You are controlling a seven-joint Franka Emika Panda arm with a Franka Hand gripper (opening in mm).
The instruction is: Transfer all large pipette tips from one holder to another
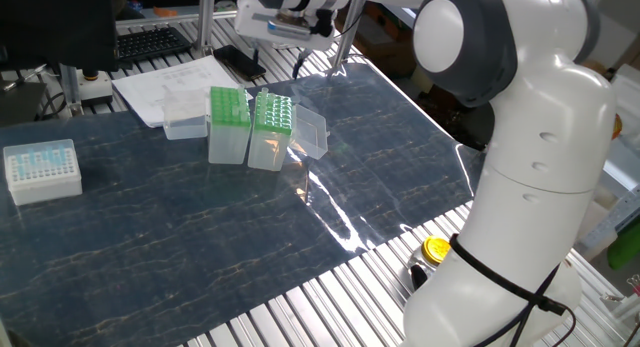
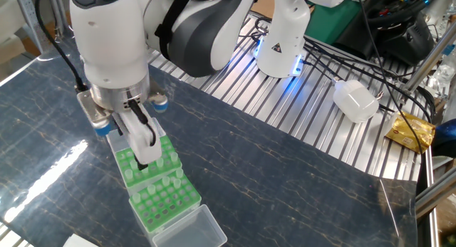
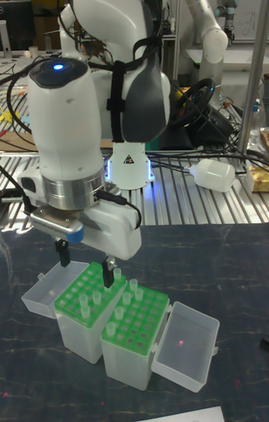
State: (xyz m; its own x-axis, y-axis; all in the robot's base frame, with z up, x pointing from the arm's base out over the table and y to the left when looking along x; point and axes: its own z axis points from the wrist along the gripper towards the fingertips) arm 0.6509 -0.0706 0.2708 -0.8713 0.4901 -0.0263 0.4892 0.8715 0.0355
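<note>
— Where is the gripper (image 3: 85, 267), and how do its jaws stand?

— It hangs just above the two green racks, fingers pointing down. The jaws are spread wide, and nothing is held between them. In the tall fixed view one dark finger (image 3: 64, 252) shows near the far edge of the rack below, the other over its middle.

— What lies right under it?

— A green tip rack (image 3: 88, 295) on a translucent box, its open lid (image 3: 43, 293) hinged out to one side. A few large pipette tips (image 3: 131, 292) stand in the holes, pale cones scattered along the seam where this rack meets its neighbour.

— And the neighbour?

— A second green rack (image 3: 136, 322), touching the first, on the side nearer the tall fixed camera. More pale tips stand in it, and its clear lid (image 3: 187, 346) lies open, well out from the gripper.

— Anything farther off?

— On the dark marbled counter (image 1: 200, 237), well apart from the gripper, sits a white box of small pale-blue tips (image 1: 42, 170). Beyond the racks lie sheets of paper (image 1: 175, 85). Off the counter, by the arm's base, a clear jar with a yellow lid rests on the ribbed metal.
</note>
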